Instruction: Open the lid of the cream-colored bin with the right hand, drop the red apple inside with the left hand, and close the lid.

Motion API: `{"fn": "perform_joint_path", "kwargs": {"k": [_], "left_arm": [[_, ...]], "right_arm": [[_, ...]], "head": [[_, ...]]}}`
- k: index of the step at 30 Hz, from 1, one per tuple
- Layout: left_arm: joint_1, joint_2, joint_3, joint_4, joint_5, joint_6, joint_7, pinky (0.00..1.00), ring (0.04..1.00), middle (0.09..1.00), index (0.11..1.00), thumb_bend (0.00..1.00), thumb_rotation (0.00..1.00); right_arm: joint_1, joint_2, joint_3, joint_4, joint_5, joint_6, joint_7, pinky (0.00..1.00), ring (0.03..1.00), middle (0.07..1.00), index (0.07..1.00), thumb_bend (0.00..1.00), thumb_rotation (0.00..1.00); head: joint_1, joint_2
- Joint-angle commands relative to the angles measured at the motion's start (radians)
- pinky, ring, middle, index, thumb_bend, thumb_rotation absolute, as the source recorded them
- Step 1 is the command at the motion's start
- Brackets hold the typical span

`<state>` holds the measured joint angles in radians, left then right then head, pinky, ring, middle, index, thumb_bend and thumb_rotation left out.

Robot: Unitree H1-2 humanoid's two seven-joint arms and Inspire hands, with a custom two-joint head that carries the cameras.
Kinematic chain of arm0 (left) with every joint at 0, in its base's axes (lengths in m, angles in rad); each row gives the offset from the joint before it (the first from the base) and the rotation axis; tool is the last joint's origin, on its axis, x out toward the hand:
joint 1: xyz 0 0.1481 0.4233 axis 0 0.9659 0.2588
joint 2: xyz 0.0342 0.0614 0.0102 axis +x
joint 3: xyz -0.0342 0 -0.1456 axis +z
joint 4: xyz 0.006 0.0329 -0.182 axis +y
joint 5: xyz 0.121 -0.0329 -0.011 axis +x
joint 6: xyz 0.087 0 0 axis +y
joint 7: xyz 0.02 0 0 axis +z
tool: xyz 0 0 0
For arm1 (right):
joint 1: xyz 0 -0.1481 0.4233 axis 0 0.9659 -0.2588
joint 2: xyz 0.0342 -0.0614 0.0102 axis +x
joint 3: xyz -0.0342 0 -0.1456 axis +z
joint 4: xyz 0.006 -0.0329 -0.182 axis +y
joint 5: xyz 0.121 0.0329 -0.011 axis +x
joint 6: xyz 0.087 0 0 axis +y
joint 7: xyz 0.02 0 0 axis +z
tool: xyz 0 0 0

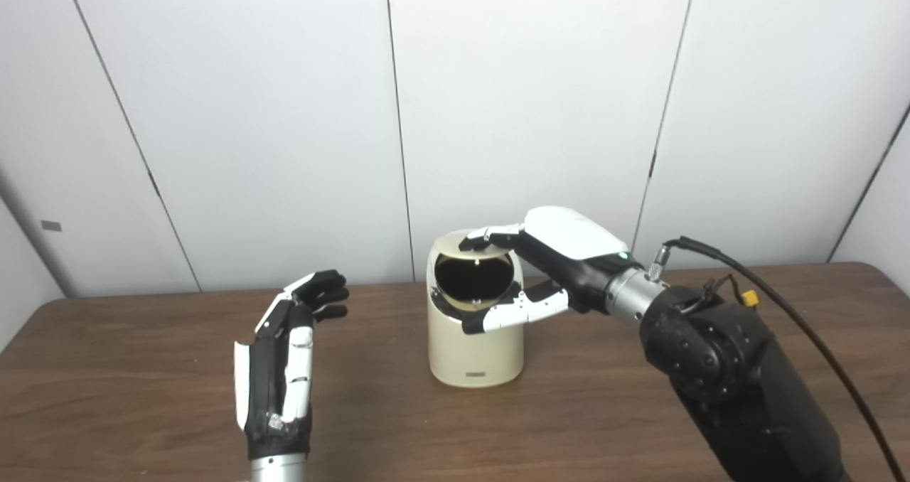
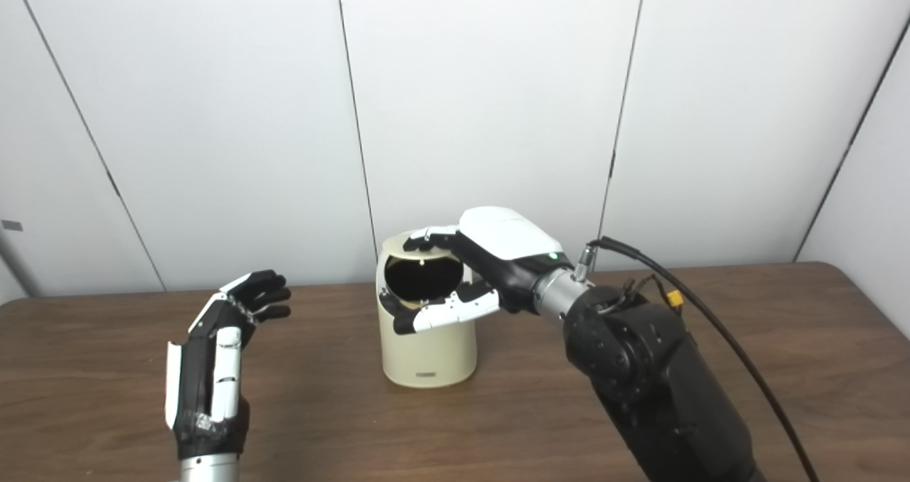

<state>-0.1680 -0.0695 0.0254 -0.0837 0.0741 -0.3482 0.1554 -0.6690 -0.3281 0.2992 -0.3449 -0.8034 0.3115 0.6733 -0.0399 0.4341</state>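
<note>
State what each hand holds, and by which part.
Left hand: nothing, open. Right hand: on the cream bin's top, fingers on the raised lid, thumb under the rim.

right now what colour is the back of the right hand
White, over black fingers and palm, on the right hand. The left eye view shows it best.
</note>
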Motion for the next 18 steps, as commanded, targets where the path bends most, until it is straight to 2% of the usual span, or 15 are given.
{"fn": "perform_joint_path", "kwargs": {"k": [1,12,18], "left_arm": [[-0.026,-0.008,-0.003,-0.050,0.012,-0.004,0.000,0.63,0.688,0.714,0.707,0.43,0.83],[-0.012,-0.028,-0.006,-0.125,0.028,0.060,0.003,0.62,0.702,0.729,0.721,0.41,0.85],[-0.013,-0.039,-0.004,-0.141,0.032,0.071,0.003,0.61,0.699,0.727,0.721,0.41,0.83]], "right_arm": [[-0.033,-0.018,-0.008,-0.015,0.003,-0.010,-0.007,0.75,0.853,0.828,0.823,0.84,0.85],[-0.026,-0.016,0.001,0.009,-0.007,0.022,0.023,0.78,0.865,0.849,0.842,0.86,0.85],[-0.011,-0.016,0.010,0.024,-0.001,0.008,0.010,0.77,0.853,0.841,0.835,0.87,0.85]], "head": [[0.002,0.004],[0.018,0.031],[0.023,0.043]]}}
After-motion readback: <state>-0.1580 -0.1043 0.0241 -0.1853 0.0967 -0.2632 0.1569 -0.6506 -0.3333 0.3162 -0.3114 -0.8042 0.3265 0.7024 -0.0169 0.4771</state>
